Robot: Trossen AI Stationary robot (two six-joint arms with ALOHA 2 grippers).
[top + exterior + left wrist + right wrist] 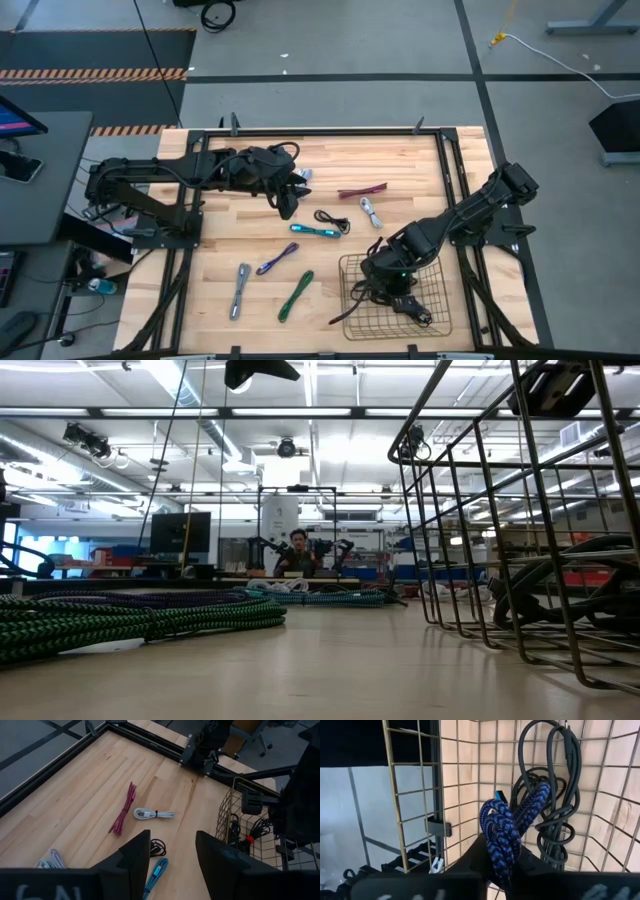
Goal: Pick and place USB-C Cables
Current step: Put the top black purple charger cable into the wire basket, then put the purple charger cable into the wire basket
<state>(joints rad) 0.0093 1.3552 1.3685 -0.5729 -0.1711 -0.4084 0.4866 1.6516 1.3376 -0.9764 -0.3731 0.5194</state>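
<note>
My right gripper (502, 867) hangs inside the brass-coloured wire basket (345, 300) at the table's near right, shut on a blue-and-black braided cable (504, 827). Black cables (560, 795) lie on the basket floor. My left gripper (172, 862) hovers open and empty above the table's far left (289, 205). Loose on the wood lie a maroon cable (362, 190), a silver-white one (372, 212), a black one (332, 220), a teal one (315, 231), a purple one (277, 259), a green one (296, 295) and a grey one (240, 290). My right gripper pinches the folded blue cable bundle between its two fingers (476, 857), near one end of the bundle (502, 855). The fingers slant down from above. The bundle's looped end (492, 815) sticks out beyond the fingertips, over the black cables; whether it touches them I cannot tell.
The basket's wire walls (410, 795) stand close around my right gripper. A black frame rail (455, 170) borders the table. Another pale cable (302, 176) lies by my left gripper. A person (297, 550) sits far behind the table.
</note>
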